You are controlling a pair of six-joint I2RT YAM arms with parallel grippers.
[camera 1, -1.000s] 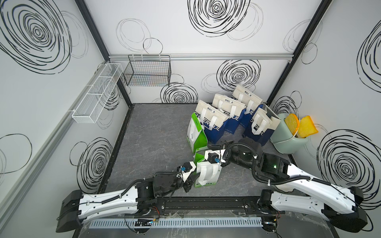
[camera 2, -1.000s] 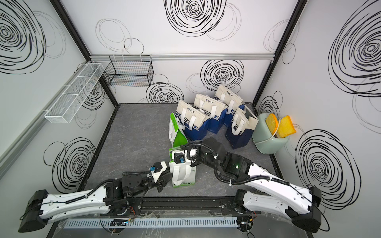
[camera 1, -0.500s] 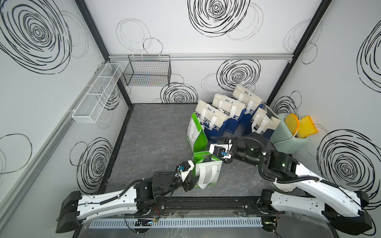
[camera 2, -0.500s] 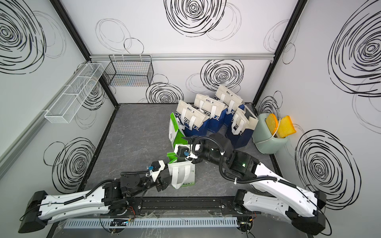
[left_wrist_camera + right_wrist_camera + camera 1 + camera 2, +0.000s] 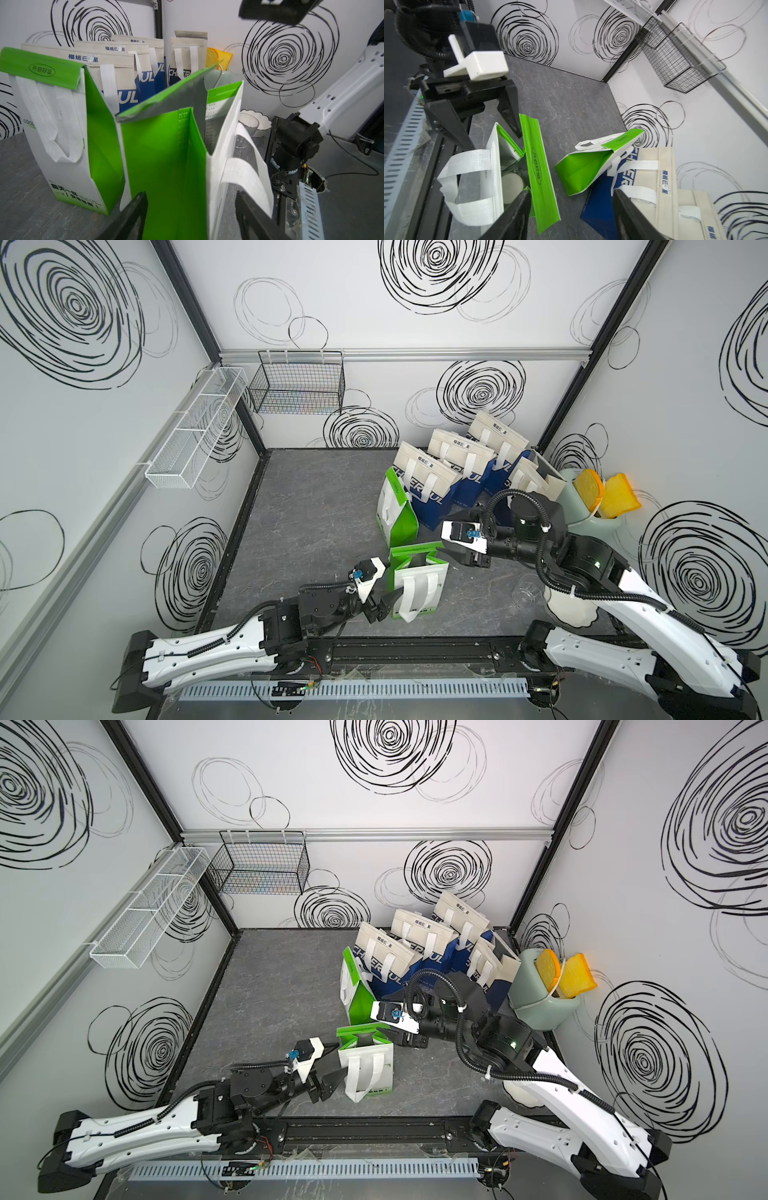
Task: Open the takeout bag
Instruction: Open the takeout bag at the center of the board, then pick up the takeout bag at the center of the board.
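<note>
Both sets of fingers have spread wide and empty, so ease your left gripper (image 5: 338, 1060) and right gripper (image 5: 571, 194) back without nudging the takeout bag (image 5: 419, 589).

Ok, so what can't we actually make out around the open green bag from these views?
- Bag contents: in the right wrist view the walls of the open green bag hide all but a pale round thing inside.
- Contact: the left wrist view's edge cuts off the fingers of the left gripper; touch on the white handle unclear.
- White bowl: partly under the right arm in both top views.
</note>
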